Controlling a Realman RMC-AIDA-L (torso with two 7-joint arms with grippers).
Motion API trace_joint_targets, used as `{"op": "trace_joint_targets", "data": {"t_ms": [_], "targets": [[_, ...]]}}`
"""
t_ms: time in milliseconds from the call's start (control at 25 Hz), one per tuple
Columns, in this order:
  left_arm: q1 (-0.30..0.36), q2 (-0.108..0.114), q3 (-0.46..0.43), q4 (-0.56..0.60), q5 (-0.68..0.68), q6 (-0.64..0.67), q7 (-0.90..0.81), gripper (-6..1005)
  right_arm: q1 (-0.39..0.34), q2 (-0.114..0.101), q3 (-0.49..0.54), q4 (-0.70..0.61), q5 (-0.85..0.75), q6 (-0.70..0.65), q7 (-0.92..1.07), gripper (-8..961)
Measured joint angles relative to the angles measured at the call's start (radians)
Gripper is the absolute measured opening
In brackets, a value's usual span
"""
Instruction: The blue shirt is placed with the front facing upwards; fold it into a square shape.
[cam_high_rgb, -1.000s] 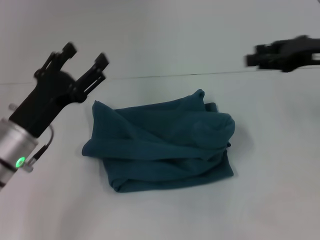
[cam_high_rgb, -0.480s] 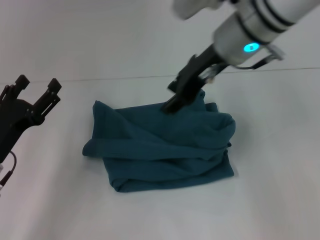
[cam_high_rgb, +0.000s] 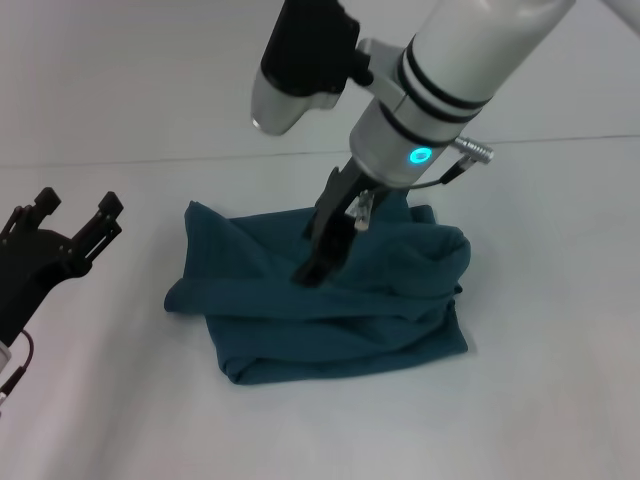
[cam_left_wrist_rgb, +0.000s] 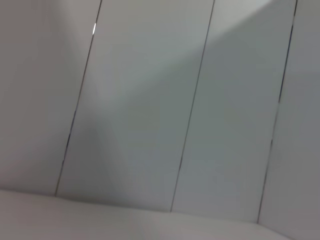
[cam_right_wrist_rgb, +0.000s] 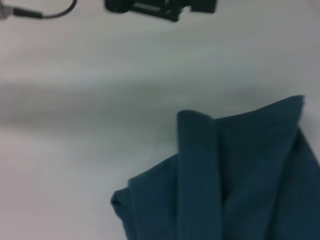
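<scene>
The blue shirt (cam_high_rgb: 320, 295) lies on the white table (cam_high_rgb: 560, 330) as a rumpled, roughly rectangular folded bundle, no print showing. My right gripper (cam_high_rgb: 318, 255) reaches down from the upper right and hovers above the middle of the bundle's top layer. The right wrist view shows the shirt (cam_right_wrist_rgb: 240, 175) with its folded edges and corners, and bare table around it. My left gripper (cam_high_rgb: 78, 208) hovers open and empty to the left of the shirt, apart from it. It also shows far off in the right wrist view as the left gripper (cam_right_wrist_rgb: 160, 6).
The table's back edge (cam_high_rgb: 200, 157) runs just behind the shirt, with a pale wall beyond. The left wrist view shows only grey wall panels (cam_left_wrist_rgb: 150, 125) with thin seams. A cable (cam_right_wrist_rgb: 40, 12) hangs near the left arm.
My right arm has swung in from the far right and come down to above the shirt's middle. My left arm has drawn back to the left and lower. The shirt has kept its shape.
</scene>
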Motion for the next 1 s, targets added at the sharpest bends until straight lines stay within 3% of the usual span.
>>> {"op": "trace_joint_targets", "data": {"t_ms": [400,960,1000], "targets": [[0.004,0.000,0.001,-0.017,0.028,-0.010,-0.006,888,-0.028,0.009,-0.208,0.079,0.085,0.153,0.015,545],[-0.003,0.000,0.006,-0.035,0.029,-0.003,-0.005,887,-0.046,0.011,-0.322,0.126,0.140,0.273,0.050,488],[-0.003,0.000,0.006,-0.035,0.029,-0.003,-0.004,887,-0.051,0.009,-0.322,0.123,0.147,0.277,0.052,449]]}}
